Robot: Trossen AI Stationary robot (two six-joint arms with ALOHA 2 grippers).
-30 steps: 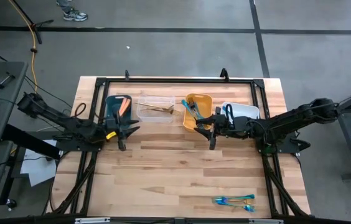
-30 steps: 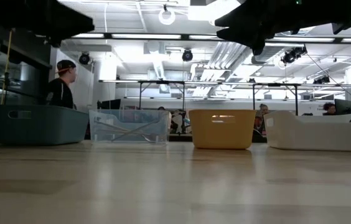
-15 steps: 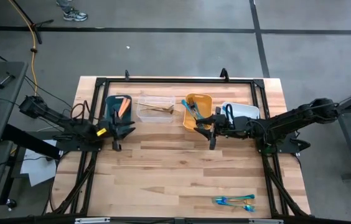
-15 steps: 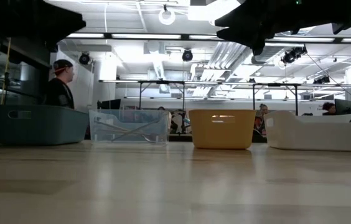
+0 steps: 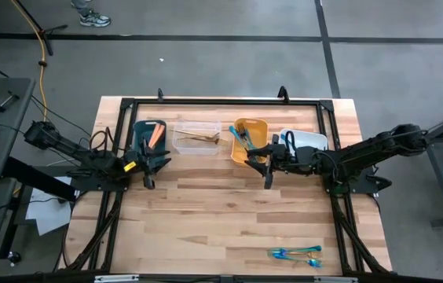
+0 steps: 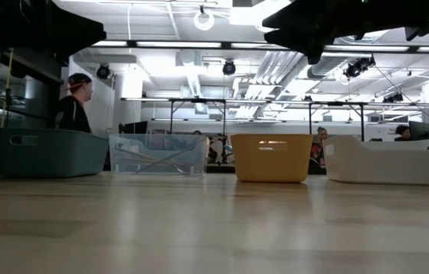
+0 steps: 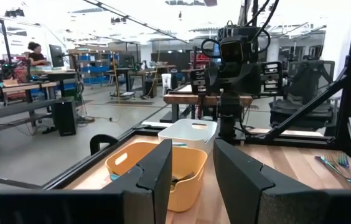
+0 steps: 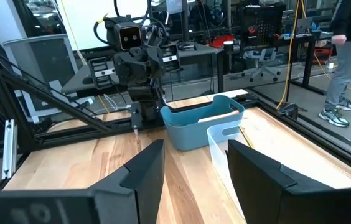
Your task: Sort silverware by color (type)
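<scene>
Two or three teal-blue utensils [image 5: 295, 252] lie flat near the table's near right corner, also seen in the left wrist view [image 7: 334, 165]. Other pieces lie sorted in bins along the far edge: a salmon-orange piece [image 5: 156, 134] in the teal bin [image 5: 140, 130], gold ones [image 5: 199, 138] in the clear bin [image 5: 192, 146], and teal-blue ones [image 5: 240, 136] in the yellow bin [image 5: 254, 123]. My left gripper [image 5: 157, 165] hovers open just nearer than the teal bin. My right gripper [image 5: 262, 163] hovers open in front of the yellow bin. The two grippers face each other.
The four bins stand in a row along the far edge [image 6: 47, 152] [image 6: 157, 154] [image 6: 271, 157] [image 6: 389, 160]. A black frame [image 5: 221, 102] borders the table. Bare wood [image 5: 214, 212] spreads between the grippers and the near edge. People stand in the room beyond [image 6: 74, 103] [image 8: 343, 56].
My left gripper has drawn back a little toward the table's left edge and then held still, staying open.
</scene>
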